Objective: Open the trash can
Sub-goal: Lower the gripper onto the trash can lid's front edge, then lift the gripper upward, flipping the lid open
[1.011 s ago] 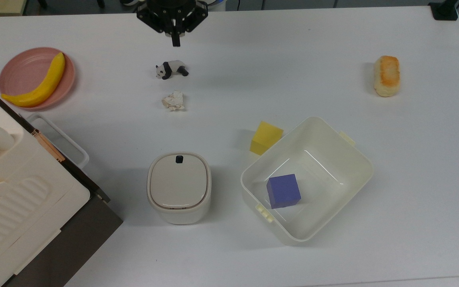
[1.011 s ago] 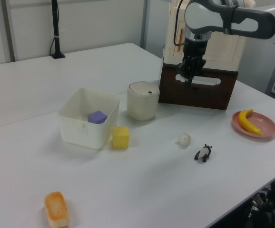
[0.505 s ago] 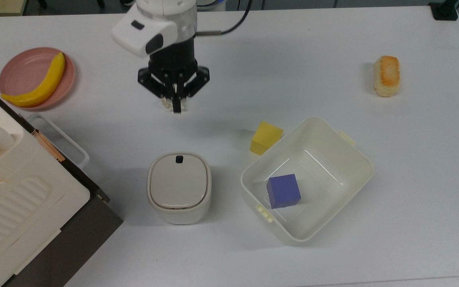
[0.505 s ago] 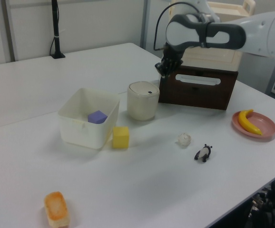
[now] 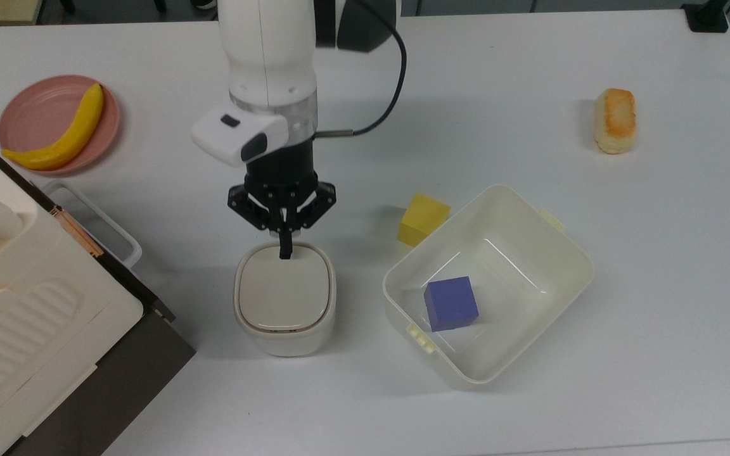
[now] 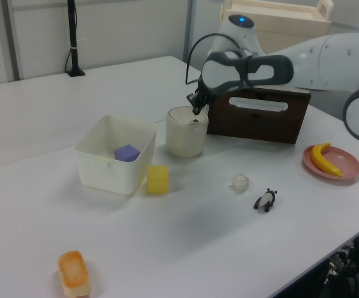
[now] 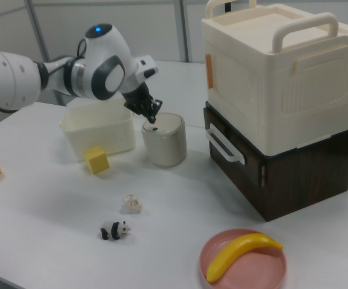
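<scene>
Top view – claw [image 5: 285, 252] tip hovers just above trash can [image 5: 284, 297] lid's edge.

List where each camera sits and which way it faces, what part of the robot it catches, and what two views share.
Top view: overhead, looking straight down on the white table; the arm reaches down from the top edge, its claw over the trash can.
Left view: low at one table side, facing the brown box; shows arm and claw.
Right view: opposite side, the banana nearest; shows arm and claw.
Left and right views share the panda figure.
</scene>
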Controlling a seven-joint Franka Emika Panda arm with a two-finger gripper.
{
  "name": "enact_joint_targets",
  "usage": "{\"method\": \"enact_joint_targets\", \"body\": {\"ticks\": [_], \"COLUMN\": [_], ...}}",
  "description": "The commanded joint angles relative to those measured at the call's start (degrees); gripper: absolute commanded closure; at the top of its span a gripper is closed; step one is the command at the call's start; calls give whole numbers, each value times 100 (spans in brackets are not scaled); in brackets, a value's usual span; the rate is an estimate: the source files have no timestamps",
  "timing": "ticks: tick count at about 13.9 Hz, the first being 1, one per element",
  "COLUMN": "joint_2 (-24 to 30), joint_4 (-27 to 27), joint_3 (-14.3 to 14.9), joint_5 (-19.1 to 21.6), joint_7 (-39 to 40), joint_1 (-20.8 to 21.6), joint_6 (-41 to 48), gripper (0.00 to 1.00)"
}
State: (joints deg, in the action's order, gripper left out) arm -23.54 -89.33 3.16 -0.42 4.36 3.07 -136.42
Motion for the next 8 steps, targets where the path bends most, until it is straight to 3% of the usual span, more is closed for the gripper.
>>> {"method": "enact_joint_targets", "body": {"ticks": [1,4,6,8], "joint_2": [-432,-363,-22,304], "joint_4": [126,135,100,135], "joint_3": [18,18,27,36], "joint_5": [243,296,445,498], "joint_7": [56,56,56,65], "joint_1": [18,0,-34,-43], "joint_6": [-359,-341,-254,506], "gripper": [100,100,100,100]}}
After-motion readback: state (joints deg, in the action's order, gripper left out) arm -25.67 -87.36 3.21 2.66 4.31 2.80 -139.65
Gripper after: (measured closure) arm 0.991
